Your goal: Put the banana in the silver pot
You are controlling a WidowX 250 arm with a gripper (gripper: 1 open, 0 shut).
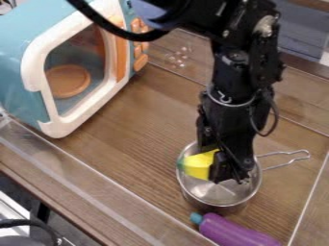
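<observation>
The banana (198, 164) sits pinched in our gripper (216, 169), hanging just inside the rim of the silver pot (218, 187) on its left side, not yet resting on the bottom as far as we can tell. It reads to us as a small, smooth, hollow plastic toy: light, stiff, nothing that will crush or bruise, but glossy enough to slide between the fingers. Its stubby curve gives little flat surface, so we judge the thick middle, across the narrow width, to be the sensible place to hold it, which is roughly where the jaws are clamped on it now; only its left part shows, the rest being hidden behind the black fingers.

The pot under it is shallow and shiny, wider than the toy, with its wire loop handle (288, 159) sticking out to the right. We expect it to be light too and apt to skid on the wooden table (129, 144) if the gripper nudges its wall.

Just in front of the pot lies a purple eggplant-like toy (238, 232), close but apart from it. Well off to the left stands a toy microwave (71, 67) with its door closed.
</observation>
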